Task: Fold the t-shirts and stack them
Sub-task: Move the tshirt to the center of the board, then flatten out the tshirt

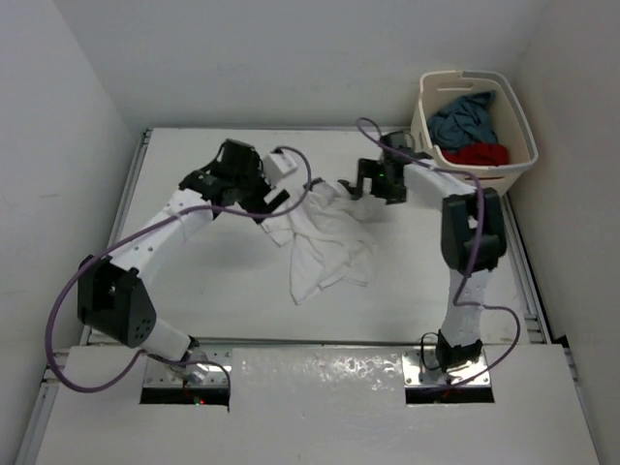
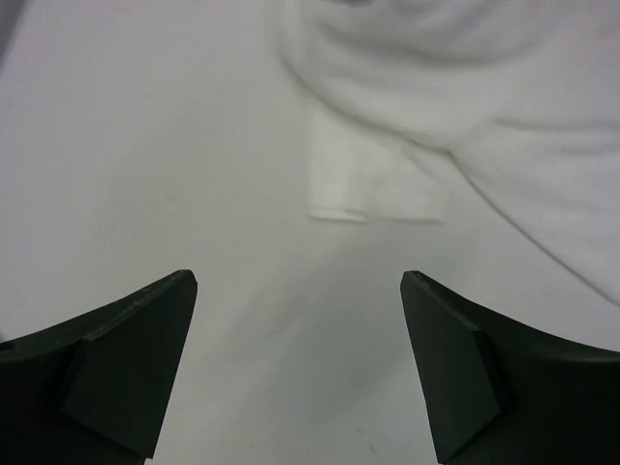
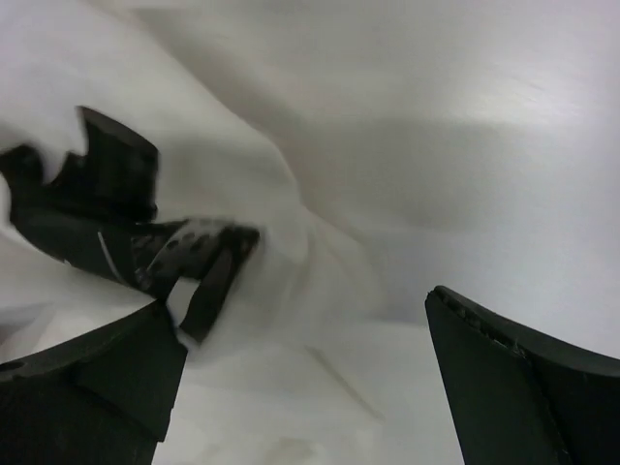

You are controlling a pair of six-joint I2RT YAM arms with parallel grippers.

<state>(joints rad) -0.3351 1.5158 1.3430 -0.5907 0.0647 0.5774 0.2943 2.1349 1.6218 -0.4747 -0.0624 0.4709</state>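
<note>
Crumpled white cloth t-shirt (image 1: 325,242) on the white worktop (image 1: 194,281), long axis far-to-near, narrow end pointing near. Left gripper (image 1: 276,201) and right gripper (image 1: 349,186) flanking its far end, both spread wide, holding nothing.

A white desk (image 1: 213,291) fills the middle. Plain white walls close it in: a side wall (image 1: 58,145) at 9 o'clock, a back wall (image 1: 291,58) at 12 o'clock, a second side wall (image 1: 581,213) at 3 o'clock. A grey rail (image 1: 528,291) runs along the desk's 3 o'clock edge. At 6 o'clock a glossy white board (image 1: 320,387) reflects patchy, speckled light.
</note>
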